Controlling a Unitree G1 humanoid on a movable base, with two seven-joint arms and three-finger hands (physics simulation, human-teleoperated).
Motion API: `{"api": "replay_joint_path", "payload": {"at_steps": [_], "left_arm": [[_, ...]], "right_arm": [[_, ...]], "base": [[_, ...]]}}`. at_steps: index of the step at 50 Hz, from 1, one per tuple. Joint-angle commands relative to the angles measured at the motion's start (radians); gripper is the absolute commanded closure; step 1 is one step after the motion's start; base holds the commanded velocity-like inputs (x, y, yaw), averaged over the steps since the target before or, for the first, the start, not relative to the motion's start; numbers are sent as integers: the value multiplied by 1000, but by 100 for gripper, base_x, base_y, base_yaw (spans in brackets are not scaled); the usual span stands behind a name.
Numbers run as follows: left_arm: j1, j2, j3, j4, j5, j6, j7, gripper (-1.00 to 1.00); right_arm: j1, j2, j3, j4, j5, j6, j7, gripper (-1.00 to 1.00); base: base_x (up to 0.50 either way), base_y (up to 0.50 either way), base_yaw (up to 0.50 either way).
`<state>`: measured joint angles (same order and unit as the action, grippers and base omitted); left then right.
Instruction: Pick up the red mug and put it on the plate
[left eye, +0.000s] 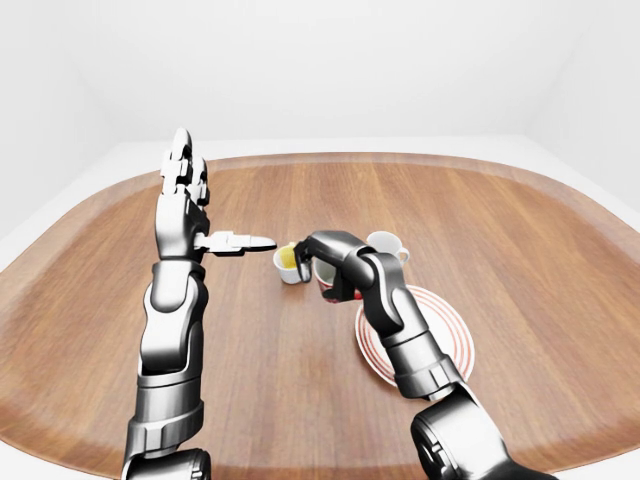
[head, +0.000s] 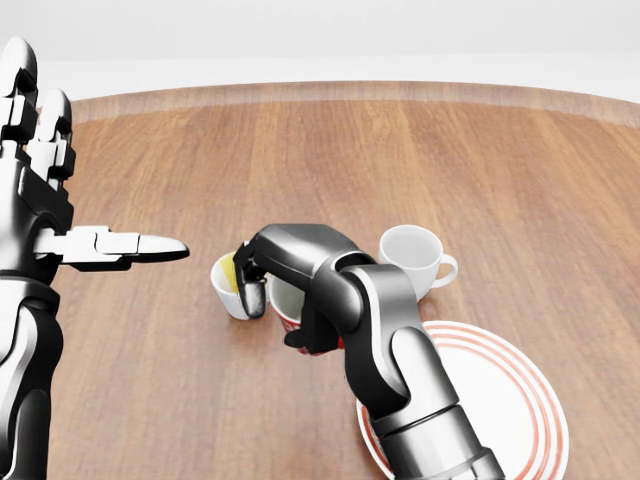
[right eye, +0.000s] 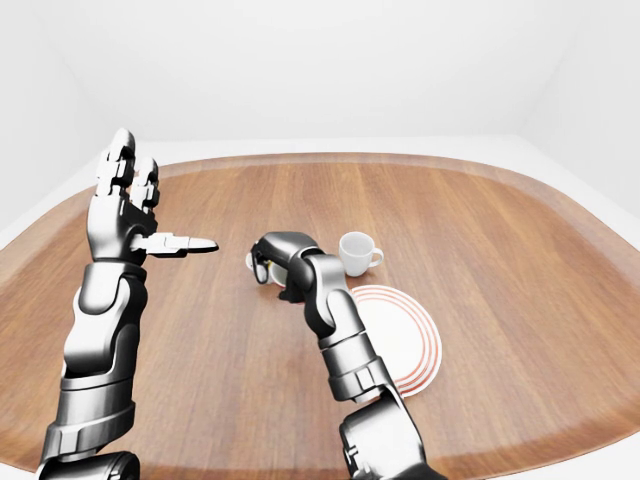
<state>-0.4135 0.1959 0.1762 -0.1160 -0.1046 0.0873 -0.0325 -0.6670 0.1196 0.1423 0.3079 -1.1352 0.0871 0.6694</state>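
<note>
The red mug (head: 288, 304) is on or above the wooden table (head: 300, 150), just off the upper left edge of the white plate with red rings (head: 510, 410). My right hand (head: 275, 312) is still open over the mug: fingers curl over its rim, the thumb sits below it, and most of the mug is hidden. I cannot tell if it is lifted off the wood. My left hand (left eye: 212, 200) is open and empty, held upright at the left, thumb pointing right toward the mugs.
A small yellow-lined mug (head: 228, 285) stands right against the left side of my right hand's fingers. A white mug (head: 412, 258) stands just above the plate, to the right of my right hand. The table's curved rim (left eye: 330, 158) runs along the top.
</note>
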Motion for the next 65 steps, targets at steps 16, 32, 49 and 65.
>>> {"api": "replay_joint_path", "payload": {"at_steps": [16,32,49,65], "left_arm": [[0,8,11,-28,-6,0,2,-100],[-6,5,4,-42,0,0,5,-100],[5,0,4,-45,2,0,6,-100],[-1,-1,0,-40,5,0,7,-100]], "right_arm": [[67,-123,-46,-31,208,0,-91,100],[124,-202,-92,-28,262,0,-127,100],[160,-250,-123,32,302,0,-184,100],[164,-272,-131,131,328,0,-250,100]], "base": [[0,0,0],[0,0,0],[0,0,0],[0,0,0]]}}
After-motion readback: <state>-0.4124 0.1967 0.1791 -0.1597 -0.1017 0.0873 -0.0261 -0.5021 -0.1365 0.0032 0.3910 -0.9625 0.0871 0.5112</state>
